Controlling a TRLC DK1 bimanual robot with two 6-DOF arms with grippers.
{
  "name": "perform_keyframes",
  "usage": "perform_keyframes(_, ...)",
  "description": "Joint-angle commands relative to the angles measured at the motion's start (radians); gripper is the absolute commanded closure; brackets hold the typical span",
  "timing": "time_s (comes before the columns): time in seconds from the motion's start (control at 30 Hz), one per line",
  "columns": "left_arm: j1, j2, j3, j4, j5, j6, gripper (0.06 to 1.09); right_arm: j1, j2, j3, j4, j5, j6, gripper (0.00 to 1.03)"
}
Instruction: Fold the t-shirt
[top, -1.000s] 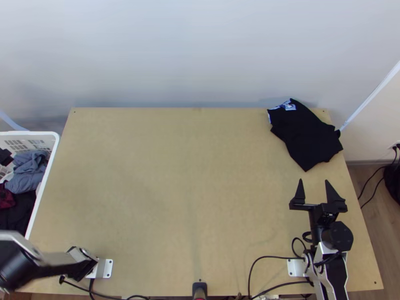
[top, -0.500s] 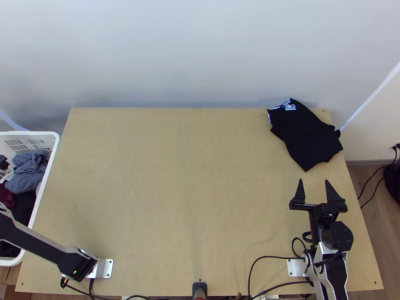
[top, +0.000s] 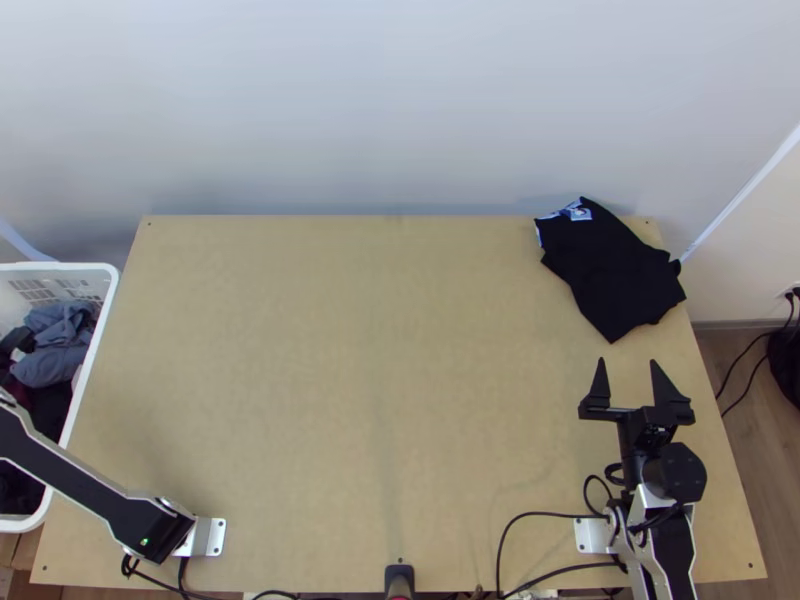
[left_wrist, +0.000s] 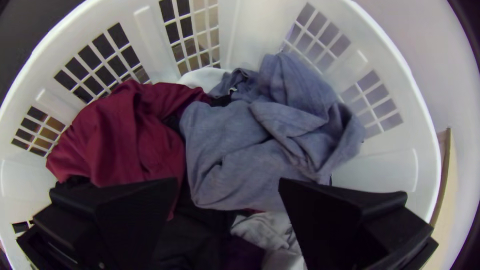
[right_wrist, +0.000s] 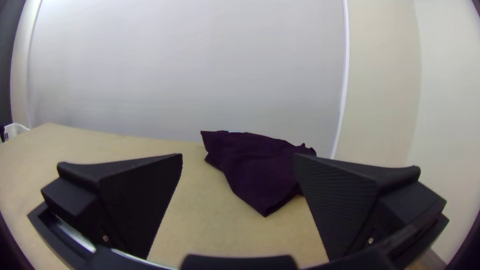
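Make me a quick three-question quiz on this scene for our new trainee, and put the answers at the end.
1. Multiple choice. Where is the left gripper?
A) Against the wall
B) Over the basket
C) Over the floor
2. True or false: the right gripper's fingers stand apart.
3. Fill in the blank: in the top view, the dark cloth lies near the far ____ corner of the table.

Key: 1. B; 2. True; 3. right
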Motion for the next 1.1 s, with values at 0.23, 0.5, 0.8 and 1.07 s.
perform_keyframes(0.23, -0.011, 0.158, 0.082, 0.084, -0.017, 0.024, 0.63, -0.004, -0.005, -0.009, -0.015, 0.002, -0.017, 0.03)
perform_keyframes(0.5, -0.004, 0.034, 0.064, 0.11, -0.012, 0.043, 1.05, -0.004, -0.005, -0.009, -0.015, 0.002, -0.017, 0.03)
perform_keyframes(0.8, 0.027, -0.314, 0.065, 0.111, 0.043, -0.023, 1.05, -0.004, -0.005, -0.009, -0.015, 0.002, -0.017, 0.03)
perform_keyframes(1.07, 0.032, -0.614, 0.072, 0.107, 0.045, -0.105, 1.05, -0.004, -0.005, -0.009, -0.015, 0.002, -0.017, 0.03)
